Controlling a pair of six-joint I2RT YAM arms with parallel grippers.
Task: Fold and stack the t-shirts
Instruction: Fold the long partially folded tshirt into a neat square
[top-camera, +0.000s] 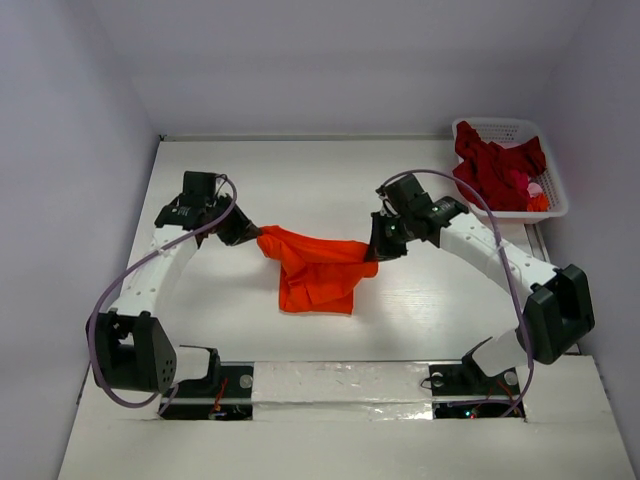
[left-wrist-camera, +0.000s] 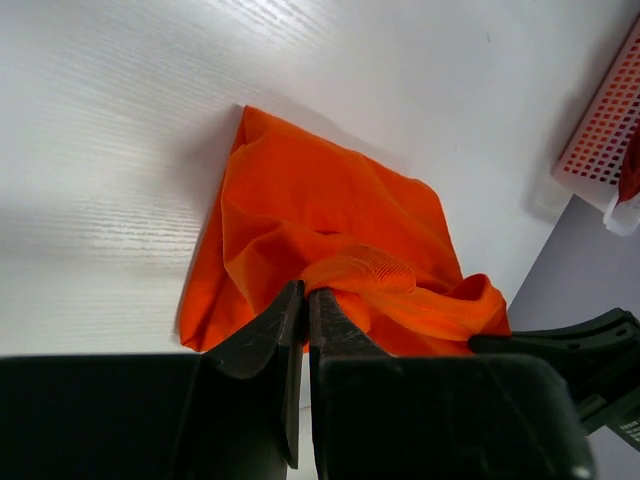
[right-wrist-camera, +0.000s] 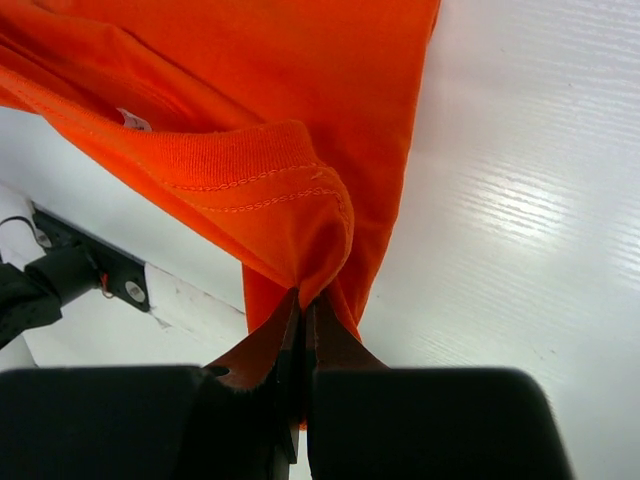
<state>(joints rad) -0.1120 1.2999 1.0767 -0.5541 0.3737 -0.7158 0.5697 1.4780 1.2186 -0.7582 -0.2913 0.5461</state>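
Observation:
The bright orange t-shirt (top-camera: 317, 272) hangs between my two grippers above the table's middle, its lower part draped on the table. My left gripper (top-camera: 254, 234) is shut on its left upper edge; in the left wrist view the jaws (left-wrist-camera: 306, 292) pinch the ribbed collar of the orange t-shirt (left-wrist-camera: 320, 220). My right gripper (top-camera: 374, 256) is shut on its right upper edge; in the right wrist view the jaws (right-wrist-camera: 303, 298) pinch the orange t-shirt (right-wrist-camera: 250, 110), whose small white neck label (right-wrist-camera: 133, 120) shows. Dark red t-shirts (top-camera: 495, 167) lie piled in the basket.
The white plastic lattice basket (top-camera: 555, 195) stands at the table's far right corner, and its corner shows in the left wrist view (left-wrist-camera: 605, 130). The arm bases and a taped strip (top-camera: 340, 385) run along the near edge. Walls close the table's left and back sides.

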